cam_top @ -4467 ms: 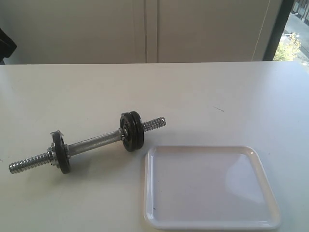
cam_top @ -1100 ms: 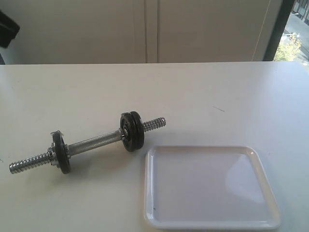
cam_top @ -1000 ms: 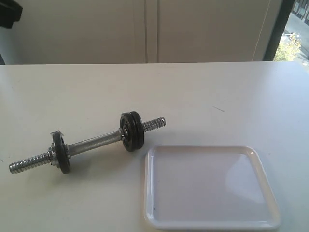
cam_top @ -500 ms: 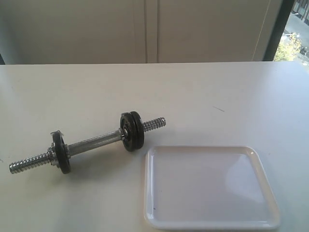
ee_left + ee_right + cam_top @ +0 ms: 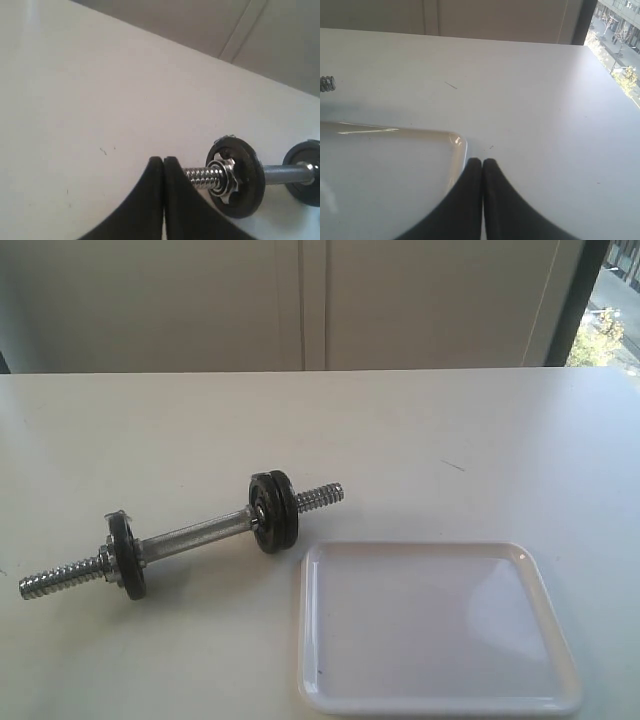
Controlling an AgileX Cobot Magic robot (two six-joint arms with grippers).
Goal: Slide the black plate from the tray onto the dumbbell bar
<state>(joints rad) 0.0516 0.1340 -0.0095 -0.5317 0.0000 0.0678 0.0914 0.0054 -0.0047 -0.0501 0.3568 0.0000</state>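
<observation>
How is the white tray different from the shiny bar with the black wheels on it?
The tray is white, flat and rectangular; the dumbbell bar is a slim, shiny metal rod. The tray holds nothing, while the dumbbell bar carries black discs near both ends. Both lie on the table.

From high at one side of the table [image 5: 450, 420], facing the back wall [image 5: 420, 300]. Left wrist: low and close by the dumbbell bar [image 5: 282, 173]. Right wrist: close over the tray [image 5: 461, 150] corner. Both shared with the exterior view.
</observation>
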